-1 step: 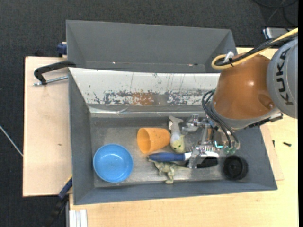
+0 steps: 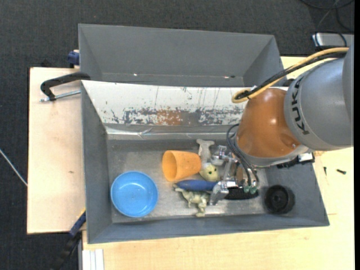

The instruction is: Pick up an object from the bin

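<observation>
Crowding the pincer (image 2: 218, 172), whose grip I cannot tell, the orange cup (image 2: 181, 165), blue stick (image 2: 194, 184) and green toy (image 2: 197, 197) could foul its grasp.

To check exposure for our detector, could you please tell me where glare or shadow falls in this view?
Camera view: bright glare washes the bin's far inner wall; shadow under the arm's orange cover dims the black round thing at the floor's right; the blue bowl is evenly lit.
</observation>
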You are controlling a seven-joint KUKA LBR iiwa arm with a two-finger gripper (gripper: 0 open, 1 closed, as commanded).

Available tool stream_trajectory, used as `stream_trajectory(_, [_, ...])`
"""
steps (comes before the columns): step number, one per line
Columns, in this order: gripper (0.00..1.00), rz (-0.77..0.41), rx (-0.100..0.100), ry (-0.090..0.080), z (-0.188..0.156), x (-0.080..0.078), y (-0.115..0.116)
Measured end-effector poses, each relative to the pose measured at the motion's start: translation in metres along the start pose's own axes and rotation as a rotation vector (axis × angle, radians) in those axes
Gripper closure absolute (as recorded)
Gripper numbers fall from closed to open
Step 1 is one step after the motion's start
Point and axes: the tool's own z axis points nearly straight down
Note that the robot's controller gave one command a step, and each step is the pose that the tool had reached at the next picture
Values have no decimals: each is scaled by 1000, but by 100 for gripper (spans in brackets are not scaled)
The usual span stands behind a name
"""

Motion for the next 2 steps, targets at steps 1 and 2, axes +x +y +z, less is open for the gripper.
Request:
stream_trajectory(1, [100,0,-2,-17,-5,-4,1])
stream_trajectory(2, [100,34,1,-1,-154,5,-4])
